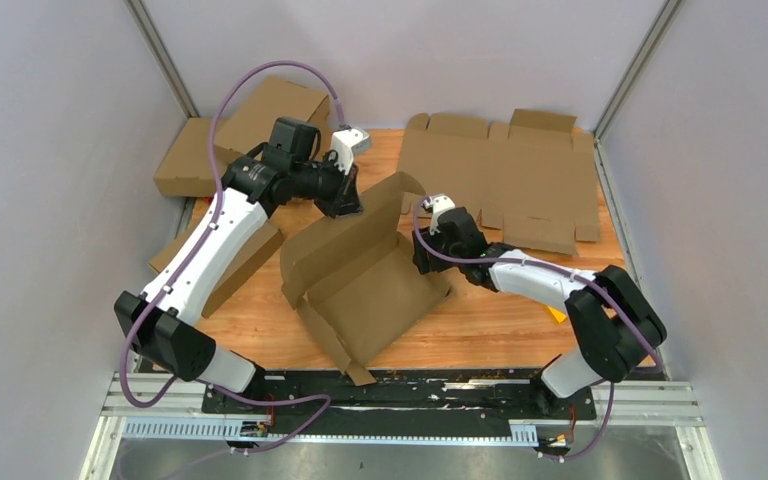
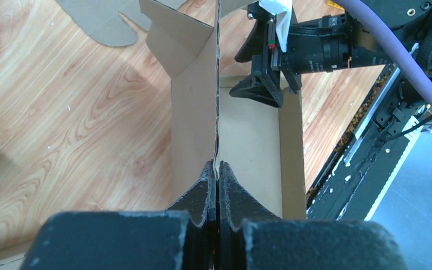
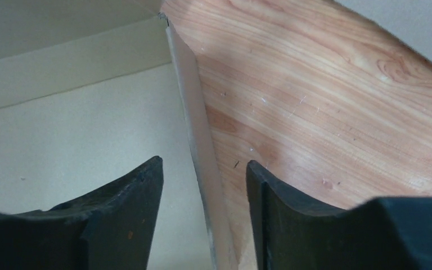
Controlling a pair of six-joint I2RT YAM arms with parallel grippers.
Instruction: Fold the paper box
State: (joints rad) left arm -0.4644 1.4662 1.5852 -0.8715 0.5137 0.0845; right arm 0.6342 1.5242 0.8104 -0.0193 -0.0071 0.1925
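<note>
Cardboard, half formed, sits mid-table between two robot arms: the paper box (image 1: 365,285) lies askew on the wooden table (image 1: 250,335). Its loose near flap points toward the arm bases, its floor is flat, and its walls are partly raised.

On the box's right side, the right gripper (image 3: 202,164) straddles the thin top edge of a low side wall. One finger is inside the box and one outside, with a gap on either side, so the jaws are parted and not clamped.

Farther back, the left gripper (image 2: 217,169) is pinched tight on the upper edge of the tall rear wall and holds that panel upright. A tab juts from the wall's far end.

Judged from its look, the corrugated sheet is light and stiff across each panel but hinges readily along its scored creases. It probably skids on the smooth wood unless one hand anchors it. A bare edge may crush or buckle under a hard squeeze, and the plain paper face offers only modest friction. The soundest holds appear to be on wall tops close to a crease or corner, where the board is best braced, rather than on flap tips that would simply bend.

Beyond the grippers, a flat blank (image 1: 505,175) of the same brown board lies unfolded at the far right. Folded boxes (image 1: 260,120) are stacked in the far left corner.
</note>
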